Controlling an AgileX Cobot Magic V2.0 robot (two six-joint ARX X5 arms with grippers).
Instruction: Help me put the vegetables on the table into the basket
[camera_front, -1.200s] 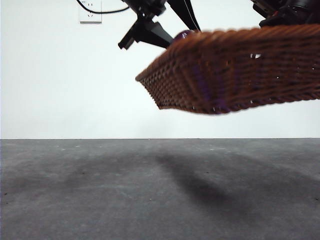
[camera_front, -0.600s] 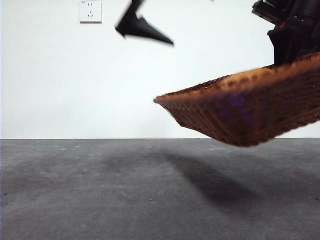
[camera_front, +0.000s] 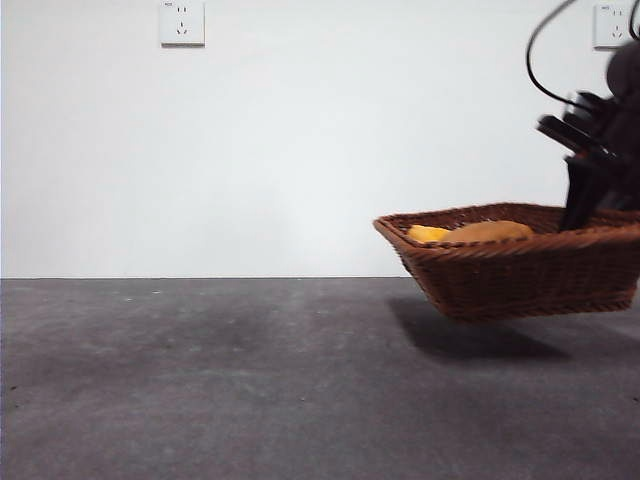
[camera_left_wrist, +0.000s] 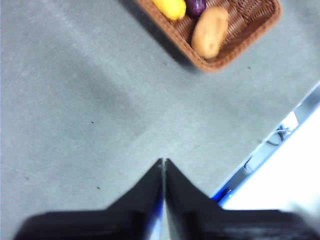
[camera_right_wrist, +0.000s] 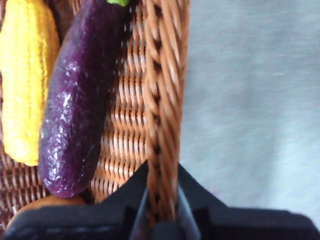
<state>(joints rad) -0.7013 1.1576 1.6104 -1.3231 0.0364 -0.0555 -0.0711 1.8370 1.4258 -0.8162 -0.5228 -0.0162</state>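
The brown wicker basket (camera_front: 520, 275) hangs just above the grey table (camera_front: 200, 380) at the right, nearly level, with its shadow beneath it. My right gripper (camera_front: 580, 215) is shut on the braided rim (camera_right_wrist: 162, 100). Inside lie the yellow corn cob (camera_right_wrist: 27, 75), the purple eggplant (camera_right_wrist: 80, 100) and the brown potato (camera_left_wrist: 210, 32). In the front view the corn (camera_front: 428, 234) and potato (camera_front: 490, 231) show above the rim, while the eggplant is hidden. My left gripper (camera_left_wrist: 163, 167) is shut and holds nothing, high over bare table, well away from the basket (camera_left_wrist: 235, 47).
Wall sockets (camera_front: 181, 22) sit high on the white wall behind the table. The table's edge, with a blue frame (camera_left_wrist: 260, 160) beyond it, lies near the left gripper. A black cable (camera_front: 540, 60) loops above the right arm.
The basket has come down and to the right and has levelled out from a steep tilt. The other arm's black tip has risen out of the front view.
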